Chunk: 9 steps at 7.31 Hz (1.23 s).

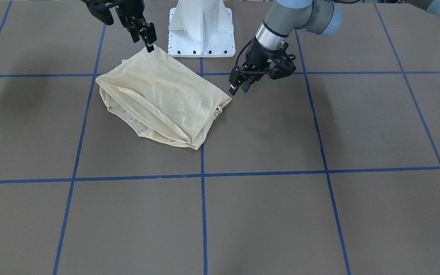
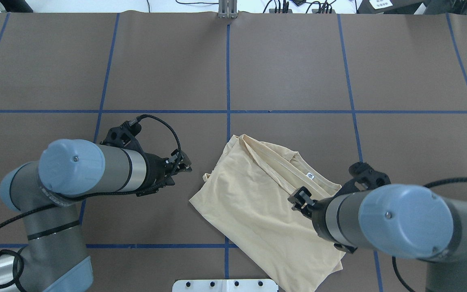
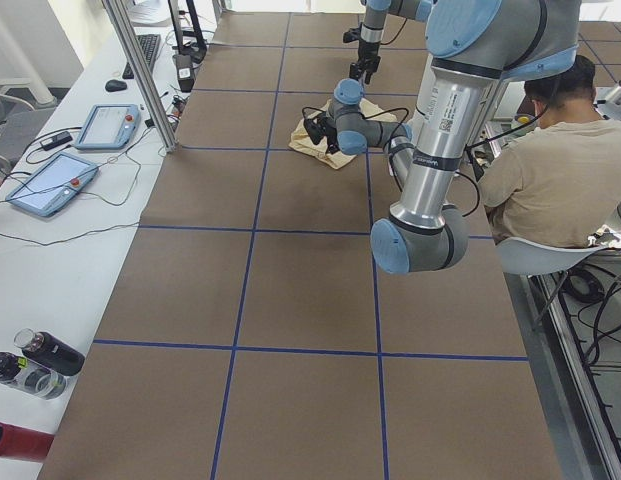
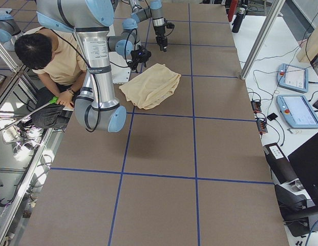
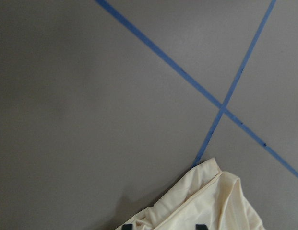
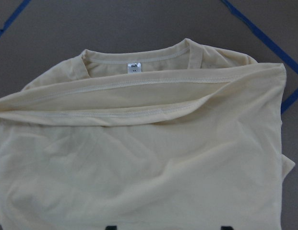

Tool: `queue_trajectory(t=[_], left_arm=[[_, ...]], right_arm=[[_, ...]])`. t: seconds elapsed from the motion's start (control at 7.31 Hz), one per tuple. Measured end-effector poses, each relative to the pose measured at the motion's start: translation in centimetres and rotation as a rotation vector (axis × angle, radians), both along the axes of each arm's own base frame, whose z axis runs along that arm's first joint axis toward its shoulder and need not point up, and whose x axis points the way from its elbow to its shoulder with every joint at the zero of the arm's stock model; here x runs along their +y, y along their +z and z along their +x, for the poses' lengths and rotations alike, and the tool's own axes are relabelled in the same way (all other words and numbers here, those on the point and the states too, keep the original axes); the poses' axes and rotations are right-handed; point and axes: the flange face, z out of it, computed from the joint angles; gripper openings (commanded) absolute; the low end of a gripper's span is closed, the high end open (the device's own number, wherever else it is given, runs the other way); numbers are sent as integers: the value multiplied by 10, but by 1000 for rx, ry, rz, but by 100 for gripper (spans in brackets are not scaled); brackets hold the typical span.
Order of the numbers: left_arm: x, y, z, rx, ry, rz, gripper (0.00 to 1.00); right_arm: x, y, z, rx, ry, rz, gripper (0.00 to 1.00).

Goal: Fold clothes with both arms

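Note:
The clothes are one pale cream-yellow shirt (image 1: 162, 95) (image 2: 253, 202) (image 4: 151, 84), folded into a rough rectangle on the brown table close to the robot. Its collar with a white neck tag (image 6: 133, 67) (image 2: 309, 175) faces away from the robot. My right gripper (image 1: 145, 40) (image 2: 300, 198) hovers over the shirt's near edge, open, with both fingertips wide apart above the cloth in the right wrist view. My left gripper (image 1: 240, 88) (image 2: 183, 165) hangs open just beside the shirt's corner (image 5: 211, 201) on my left, holding nothing.
The white pedestal base (image 1: 201, 26) (image 2: 225, 285) stands just behind the shirt. Blue tape lines grid the table. A seated person (image 3: 560, 170) (image 4: 51, 56) is beside the robot. Control tablets (image 3: 108, 125) (image 4: 293, 77), bottles (image 3: 40, 350) and a metal post (image 3: 140, 75) line the far side.

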Motion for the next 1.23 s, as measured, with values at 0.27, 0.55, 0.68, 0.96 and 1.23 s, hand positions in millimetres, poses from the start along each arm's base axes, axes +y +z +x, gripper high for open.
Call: queue_trajectory(t=[0.27, 0.55, 0.68, 0.96, 1.23], left_arm=[[25, 20, 30, -55, 42, 2, 57], [29, 25, 40, -97, 35, 112, 57], [27, 24, 40, -120, 47, 223, 57], [26, 21, 36, -118, 70, 460, 56], [28, 35, 47, -67, 82, 582, 55]], right_arm=[[-45, 2, 5, 20, 6, 30, 100], [-68, 8, -8, 55, -5, 56, 100], [-73, 8, -10, 60, -9, 63, 100], [-76, 8, -11, 63, -9, 68, 100], [-83, 9, -5, 71, -21, 95, 100]])
